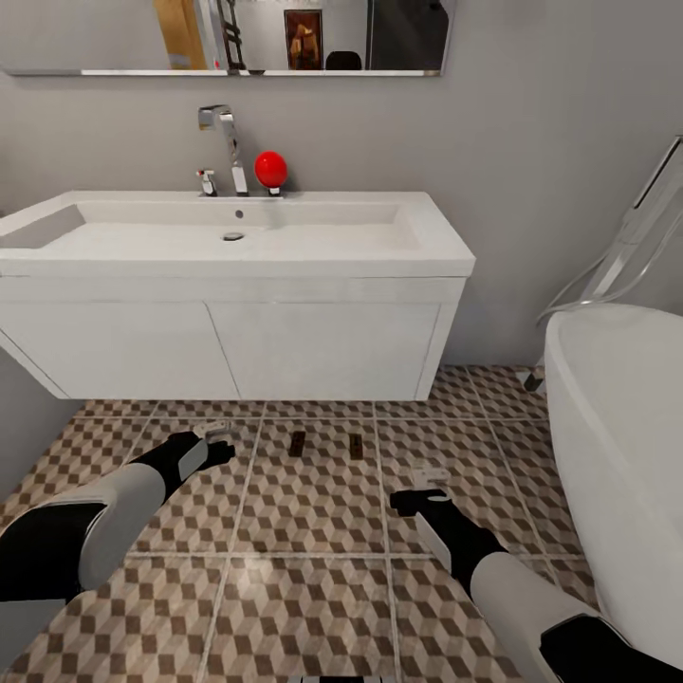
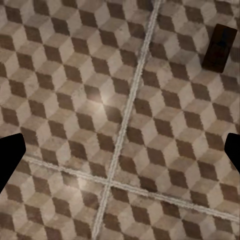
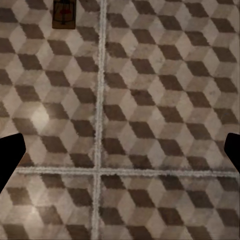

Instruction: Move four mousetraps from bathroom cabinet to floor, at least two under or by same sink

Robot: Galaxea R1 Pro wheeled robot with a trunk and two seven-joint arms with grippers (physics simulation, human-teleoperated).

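A: Nearest in the head view, the left gripper (image 1: 216, 438) and the right gripper (image 1: 427, 486) hang low over the floor (image 1: 313, 569), palms down. Are the fingers apart?

B: Yes, on both. Each wrist view has a dark fingertip at either side edge with bare tile between, so the left gripper (image 2: 120, 155) and the right gripper (image 3: 120, 155) are wide open and hold nothing.

A: And the traps?

B: The head view shows two dark little boards lying flat between the arms and the sink: one trap (image 1: 297, 442) and a second trap (image 1: 357, 446), close together, on the same tile with no grout line between them, just in front of the vanity's lower edge. The left wrist view catches one dark trap (image 2: 220, 48) near a corner of its frame. The right wrist view shows a tan trap (image 3: 64, 13) with a red mark, cut by the frame edge.

A: Room to move?

B: Open tile lies around both arms. The tub (image 1: 617, 446) walls off the right side. Further back, the sink (image 1: 228, 237) hangs off the wall with floor running under it, and a tap (image 1: 223, 142) stands at its back with a red ball (image 1: 270, 169) beside it.
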